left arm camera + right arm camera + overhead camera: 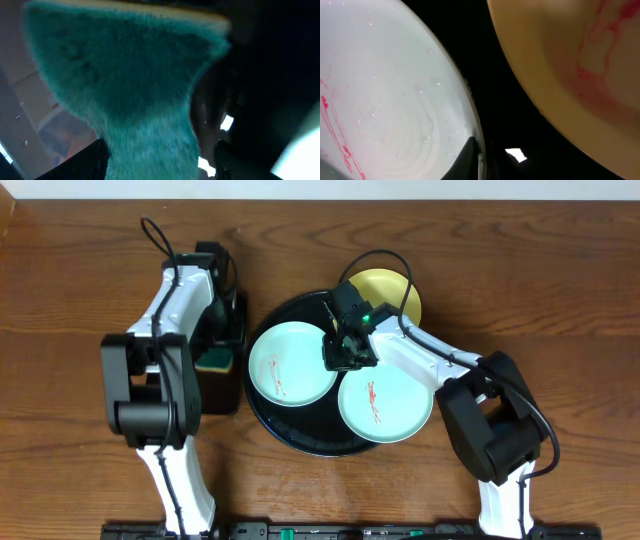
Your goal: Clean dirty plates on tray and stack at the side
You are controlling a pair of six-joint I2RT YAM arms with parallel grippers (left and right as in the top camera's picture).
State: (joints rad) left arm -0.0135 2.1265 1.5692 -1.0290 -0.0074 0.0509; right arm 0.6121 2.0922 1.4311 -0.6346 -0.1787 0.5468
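Note:
The round black tray holds two pale mint plates: a left one and a right one, both with red smears. A pale yellow plate leans on the tray's back right rim. My right gripper is shut on the right rim of the left mint plate. In the right wrist view its finger lies over that plate's rim, with the smeared yellow plate across the black tray. My left gripper is open around a green sponge.
A smaller rectangular black tray stands left of the round tray, with the green sponge on it. Brown wooden table surrounds both trays. Both arm bases stand at the front edge.

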